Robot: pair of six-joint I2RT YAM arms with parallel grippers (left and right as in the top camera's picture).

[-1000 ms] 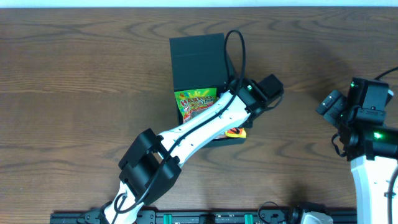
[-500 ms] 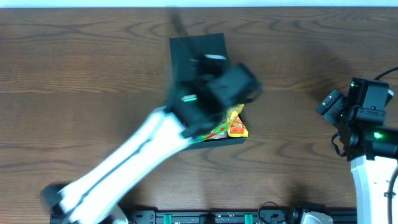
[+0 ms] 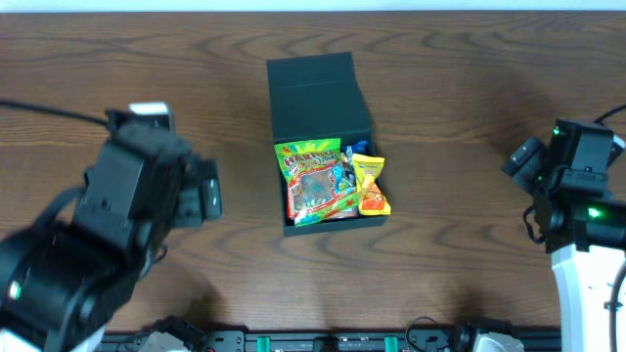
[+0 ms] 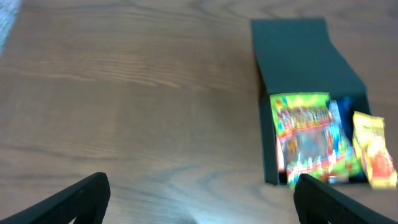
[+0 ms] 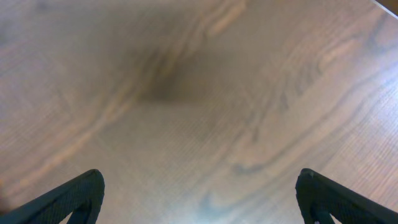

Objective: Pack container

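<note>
The dark green container (image 3: 333,227) sits at mid-table with its flap lid (image 3: 315,93) folded back. Inside lie a green gummy bag (image 3: 313,181), a yellow snack packet (image 3: 370,184) and something blue between them. My left gripper (image 4: 202,202) is well to the left of the box, raised, open and empty. In the left wrist view the container (image 4: 267,149) is at the right, with the gummy bag (image 4: 305,140) and yellow packet (image 4: 375,155) showing. At the far right my right gripper (image 5: 200,199) is open over bare wood, holding nothing.
The brown wooden table (image 3: 469,88) runs around the box on all sides. The bulky left arm (image 3: 88,254) fills the lower left of the overhead view. The right arm (image 3: 582,205) stands at the right edge.
The left arm has swung away from over the container to the far left. Its gripper went from shut to open, and the yellow packet now lies in the box. The right arm has not moved.
</note>
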